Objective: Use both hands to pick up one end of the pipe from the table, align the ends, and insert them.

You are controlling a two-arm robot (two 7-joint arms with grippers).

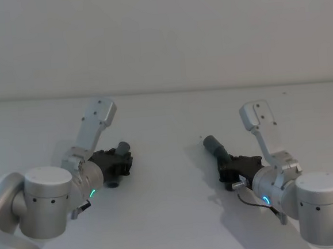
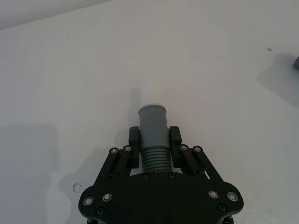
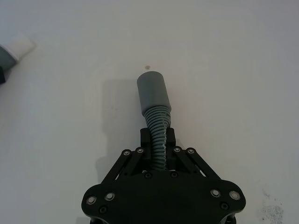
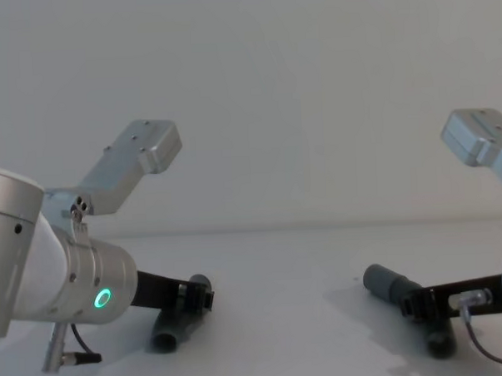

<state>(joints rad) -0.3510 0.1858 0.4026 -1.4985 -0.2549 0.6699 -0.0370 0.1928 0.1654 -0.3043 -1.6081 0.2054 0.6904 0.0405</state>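
Two pipe pieces well apart over white surface (image 1: 166,116): left piece (image 2: 153,122) clamped in left gripper (image 2: 154,138) fingers (image 2: 134,141), right piece (image 3: 153,93) in right gripper (image 3: 158,138) fingers (image 3: 145,139).

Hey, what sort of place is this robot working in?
Probably a robot lab test bench: a plain white table, a bare pale wall behind it, and the left gripper shut on one grey pipe piece, the right gripper on the other pipe piece.

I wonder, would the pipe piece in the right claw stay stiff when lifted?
Probably not fully: the right claw grips the pipe piece on its bent corrugated middle, so the cuff may sag. It looks light, and might roll if released.
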